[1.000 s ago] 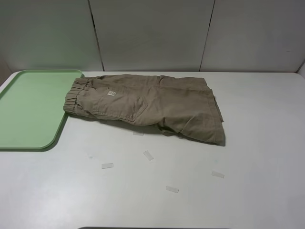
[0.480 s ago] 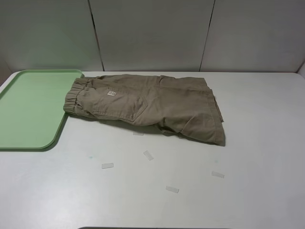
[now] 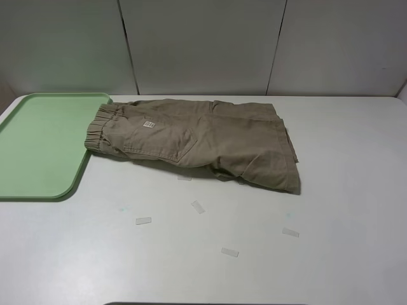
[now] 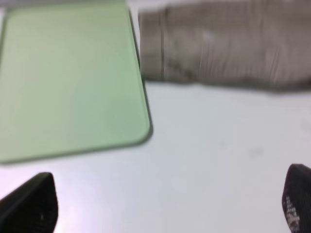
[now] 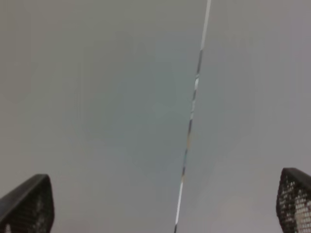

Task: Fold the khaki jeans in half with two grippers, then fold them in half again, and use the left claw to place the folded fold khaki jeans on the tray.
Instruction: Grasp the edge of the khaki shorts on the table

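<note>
The khaki jeans lie spread on the white table, waistband at the left touching the pale green tray. The high view shows no arm. In the blurred left wrist view the jeans and the tray lie ahead of my left gripper, whose black fingertips stand far apart with only bare table between them. My right gripper also stands open and empty, its fingertips at the frame's corners, facing a grey panel with a seam.
Several small clear tape strips lie on the table in front of the jeans. Grey wall panels rise behind the table's far edge. The tray reaches the table's left edge.
</note>
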Action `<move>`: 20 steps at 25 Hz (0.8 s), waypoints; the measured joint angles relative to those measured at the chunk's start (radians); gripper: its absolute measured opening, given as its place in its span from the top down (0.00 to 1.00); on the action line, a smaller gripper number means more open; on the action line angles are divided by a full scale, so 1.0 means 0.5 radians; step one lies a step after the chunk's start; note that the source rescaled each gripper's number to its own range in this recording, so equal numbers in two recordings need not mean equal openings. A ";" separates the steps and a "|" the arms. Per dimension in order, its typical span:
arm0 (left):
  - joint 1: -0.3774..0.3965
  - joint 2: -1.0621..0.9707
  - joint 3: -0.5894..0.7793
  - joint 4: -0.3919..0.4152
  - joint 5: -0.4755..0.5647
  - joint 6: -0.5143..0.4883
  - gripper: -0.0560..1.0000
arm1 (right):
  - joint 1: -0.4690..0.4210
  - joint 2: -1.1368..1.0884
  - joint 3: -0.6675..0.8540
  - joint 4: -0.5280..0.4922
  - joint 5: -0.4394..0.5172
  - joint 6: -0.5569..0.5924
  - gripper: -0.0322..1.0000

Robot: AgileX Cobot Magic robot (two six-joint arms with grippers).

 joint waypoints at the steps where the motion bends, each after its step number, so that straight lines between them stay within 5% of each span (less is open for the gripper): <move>1: 0.000 0.000 0.076 0.000 0.000 -0.002 0.08 | 0.000 -0.041 0.000 0.000 0.019 -0.002 0.00; 8: 0.000 -0.003 0.530 0.000 0.002 -0.004 0.08 | 0.000 -0.232 0.000 0.004 0.139 -0.004 0.00; 20: -0.002 -0.005 0.632 -0.034 -0.194 -0.034 0.08 | 0.000 -0.246 0.000 0.063 0.253 -0.004 0.00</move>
